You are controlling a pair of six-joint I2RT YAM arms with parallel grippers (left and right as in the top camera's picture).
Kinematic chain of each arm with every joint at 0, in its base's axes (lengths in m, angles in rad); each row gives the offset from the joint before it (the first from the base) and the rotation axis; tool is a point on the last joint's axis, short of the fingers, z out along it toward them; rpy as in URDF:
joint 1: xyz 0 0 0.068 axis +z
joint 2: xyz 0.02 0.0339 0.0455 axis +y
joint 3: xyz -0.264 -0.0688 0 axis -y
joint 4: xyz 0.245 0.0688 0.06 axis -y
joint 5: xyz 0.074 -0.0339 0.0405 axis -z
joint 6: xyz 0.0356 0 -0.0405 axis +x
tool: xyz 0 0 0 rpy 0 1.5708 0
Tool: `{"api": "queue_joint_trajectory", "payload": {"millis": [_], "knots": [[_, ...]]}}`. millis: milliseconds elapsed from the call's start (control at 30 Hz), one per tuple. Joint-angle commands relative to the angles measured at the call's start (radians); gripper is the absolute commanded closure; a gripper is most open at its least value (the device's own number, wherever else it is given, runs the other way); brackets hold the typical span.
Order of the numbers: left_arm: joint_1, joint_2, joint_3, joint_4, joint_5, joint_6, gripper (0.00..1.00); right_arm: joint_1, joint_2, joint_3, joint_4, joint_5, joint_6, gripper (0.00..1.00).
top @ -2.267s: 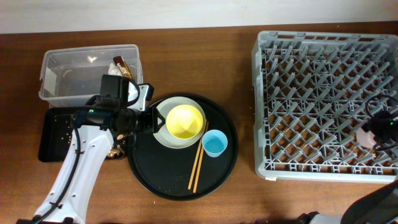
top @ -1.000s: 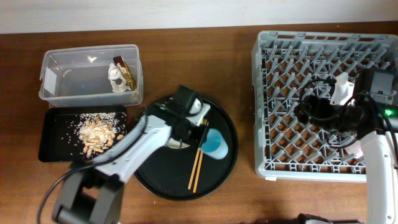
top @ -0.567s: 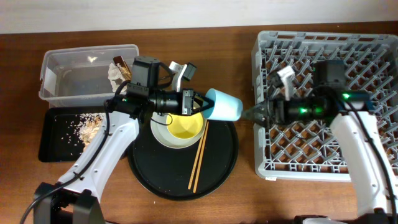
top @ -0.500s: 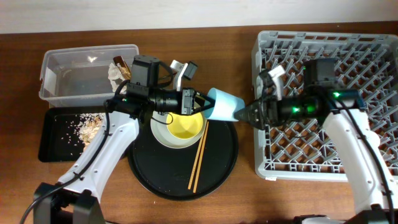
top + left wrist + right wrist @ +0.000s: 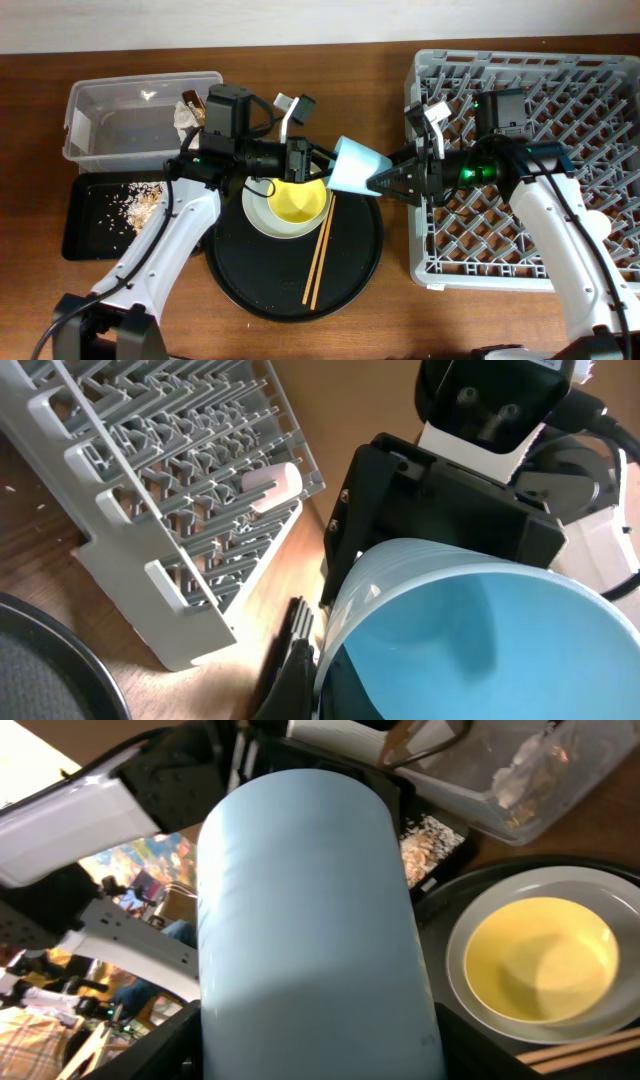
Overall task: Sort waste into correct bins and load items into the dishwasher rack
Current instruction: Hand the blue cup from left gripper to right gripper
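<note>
The blue cup [image 5: 357, 166] hangs tipped on its side in the air above the far right edge of the round black tray [image 5: 255, 278]. Its mouth faces the left hand [image 5: 322, 170], which pinches the cup's rim. The right hand [image 5: 392, 183] meets the cup's base from the side away from the tray. In the right wrist view its fingers [image 5: 165, 1045] are spread to either side of the cup, but it is not clear whether they press on it.

On the tray the yellow bowl [image 5: 295, 205] sits in the plate [image 5: 262, 225], and the chopsticks [image 5: 318, 258] lie just beside the plate's right edge. The dishwasher rack [image 5: 520, 250] stands on the tabletop [image 5: 300, 80] to the tray's right, and a pink cup [image 5: 270, 485] lies among its pegs. Left of the tray and beyond it, the clear tub [image 5: 75, 120] holds the tissue [image 5: 185, 118] and the wrapper [image 5: 192, 100]. Directly left of the tray, the shallow black tray [image 5: 85, 235] holds the food scraps [image 5: 140, 205].
</note>
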Motion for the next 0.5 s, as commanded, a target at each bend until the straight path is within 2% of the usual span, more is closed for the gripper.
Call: {"api": "queue_joint_trajectory", "payload": {"millis": [0, 100, 167, 233, 267, 300, 467], "knots": [[-0.014, -0.008, 0.011, 0.013, -0.030, -0.002, 0.99, 0.018, 0.005, -0.005, 0.000, -0.020, 0.015, 0.41], [-0.014, -0.008, 0.011, 0.013, -0.031, -0.002, 0.97, 0.018, 0.005, -0.005, 0.000, -0.003, 0.015, 0.43], [-0.014, -0.008, 0.011, 0.009, -0.045, 0.026, 0.62, 0.018, 0.005, -0.005, -0.001, 0.051, 0.016, 0.48], [-0.014, -0.008, 0.011, -0.037, -0.117, 0.085, 0.55, 0.018, 0.005, -0.005, -0.006, 0.109, 0.016, 0.49], [-0.014, -0.008, 0.011, -0.077, -0.180, 0.120, 0.52, 0.018, 0.005, -0.005, -0.009, 0.138, 0.017, 0.50], [-0.013, -0.008, 0.011, -0.165, -0.332, 0.167, 0.43, 0.018, 0.005, -0.005, -0.023, 0.194, 0.019, 0.51], [0.038, -0.030, 0.011, -0.370, -0.750, 0.232, 0.37, -0.006, 0.003, 0.006, -0.113, 0.466, 0.023, 0.55]]}}
